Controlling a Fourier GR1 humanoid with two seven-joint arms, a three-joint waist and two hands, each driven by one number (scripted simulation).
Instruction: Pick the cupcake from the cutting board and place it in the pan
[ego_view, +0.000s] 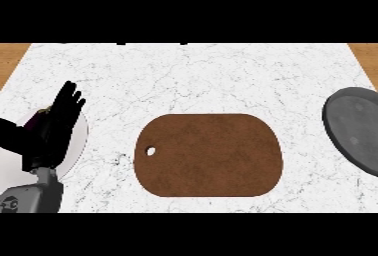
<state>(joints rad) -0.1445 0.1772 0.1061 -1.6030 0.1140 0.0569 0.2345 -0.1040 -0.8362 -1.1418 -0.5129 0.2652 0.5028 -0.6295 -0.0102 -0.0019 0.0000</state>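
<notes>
Leftmost, tan wood floor (11, 55) beyond the corner of the white marbled desk (192, 75). Next, a pale round plate (80, 135) at the desk's left edge, half covered by the left hand (52, 132), its fingers (70, 100) straight, pressed together, pointing up. Just left of them, a small purple-and-tan bit, perhaps the cupcake (44, 111), mostly hidden behind the hand. Midway, a brown cutting board (210, 155) with a small hole near its left edge. Far right, well apart from the board, a dark grey pan (354, 130), cut off by the view's edge.

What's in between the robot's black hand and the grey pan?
In the head view, the brown cutting board lies between the left hand and the pan, with bare marble counter either side.
</notes>
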